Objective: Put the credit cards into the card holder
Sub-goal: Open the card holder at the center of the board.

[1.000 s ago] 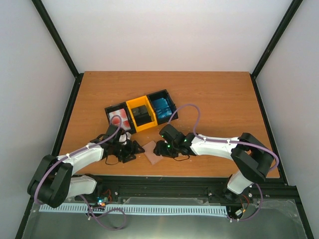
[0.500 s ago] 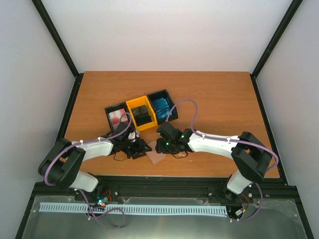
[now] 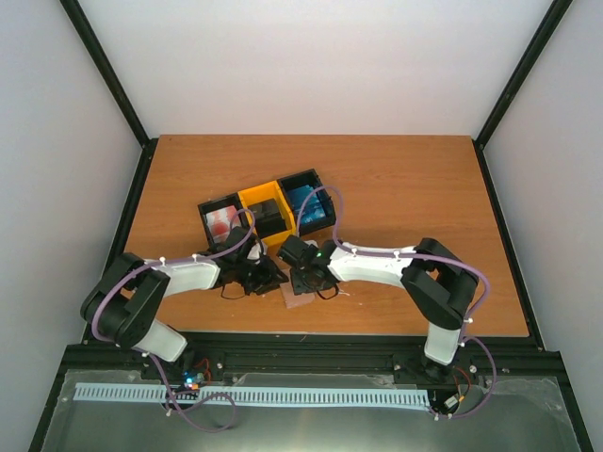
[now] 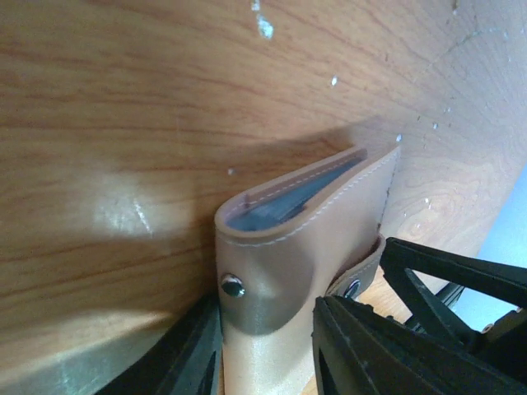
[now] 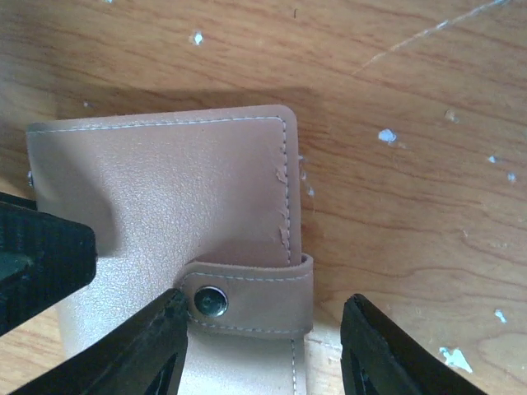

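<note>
Card holder (image 3: 296,296): tan, folded, lying on the worktop (image 3: 424,188) near its front edge, between both arms.
Left gripper (image 4: 268,354): jaws pinching the card holder's end.
Right gripper (image 5: 259,346): jaws spread, straddling the snap strap (image 5: 247,296).
Credit cards (image 3: 223,224): farther back in a row of bins (image 3: 271,241); red-white, black and blue.

**Count of Things on the Table**

There is one table (image 3: 405,179). Two arms reach over it, the left arm (image 3: 179,275) and the right arm (image 3: 377,266). Each carries one gripper, so there are two: the left gripper (image 3: 268,278) and the right gripper (image 3: 303,282).

There are three bins: two black, the left black bin (image 3: 209,209) and the right black bin (image 3: 325,202), and one yellow bin (image 3: 247,200).

Three stacks of cards show: red-and-white cards (image 3: 224,224), black cards (image 3: 268,218) and blue cards (image 3: 303,202). The number in each stack cannot be told.

There is one card holder (image 3: 297,295), with two metal studs (image 4: 233,285) in view.
</note>
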Controlling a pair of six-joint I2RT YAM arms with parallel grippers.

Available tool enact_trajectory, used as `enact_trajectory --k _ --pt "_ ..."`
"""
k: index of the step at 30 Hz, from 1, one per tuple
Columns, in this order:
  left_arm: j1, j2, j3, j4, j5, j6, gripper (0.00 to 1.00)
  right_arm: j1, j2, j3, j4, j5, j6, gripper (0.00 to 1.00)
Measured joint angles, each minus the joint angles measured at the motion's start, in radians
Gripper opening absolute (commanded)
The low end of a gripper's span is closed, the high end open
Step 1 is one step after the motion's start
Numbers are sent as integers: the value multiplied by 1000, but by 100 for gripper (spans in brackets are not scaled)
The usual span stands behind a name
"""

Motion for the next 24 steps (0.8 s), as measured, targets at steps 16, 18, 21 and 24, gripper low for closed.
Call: enact_trajectory --k 16,18,21,24 --pt "0 41 14 8 -13 -66 12 26 76 85 -49 87 -23 33" --pt "0 48 22 -2 -13 -69 10 27 78 87 -54 103 -16 29" --pt "0 54 30 -14 -14 -71 10 33 80 91 -56 117 -8 26" --pt "0 60 37 -24 -13 -71 10 35 80 92 -58 132 5 26"
